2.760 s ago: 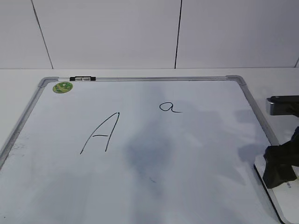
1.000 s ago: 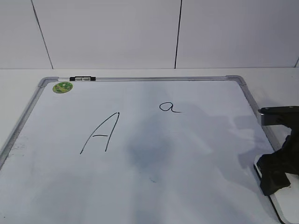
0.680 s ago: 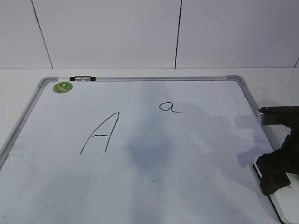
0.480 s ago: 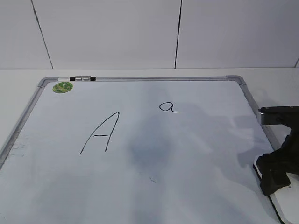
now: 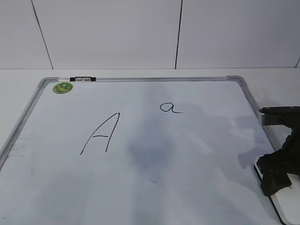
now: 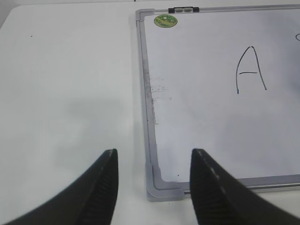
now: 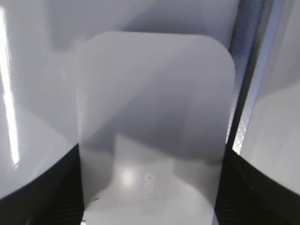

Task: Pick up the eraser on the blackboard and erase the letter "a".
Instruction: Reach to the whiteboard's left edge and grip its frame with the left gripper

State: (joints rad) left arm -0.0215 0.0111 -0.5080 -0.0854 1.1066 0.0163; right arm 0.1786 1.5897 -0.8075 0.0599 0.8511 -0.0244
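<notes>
The blackboard [image 5: 197, 154] is a white board with a silver frame that lies flat on the table. The small letter "a" [image 5: 170, 108] is written right of centre near the board's top. The white eraser [image 5: 288, 207] lies at the board's right edge. In the right wrist view the eraser [image 7: 154, 103] fills the middle, with grey lettering on it. My right gripper [image 5: 276, 176] is down over it, and its fingers [image 7: 151, 159] press against both long sides. My left gripper [image 6: 153, 159] is open and empty above the board's near left corner.
A large capital "A" [image 5: 101, 133] is left of centre on the board and also shows in the left wrist view [image 6: 251, 70]. A round green sticker [image 5: 63, 87] and a black clip [image 5: 83, 79] sit at the top left. A white tiled wall stands behind the table.
My right gripper came down and slightly left onto the eraser between 2.8 s and 1.0 s ago. Since then it has barely moved. The writing on the board is unchanged.
</notes>
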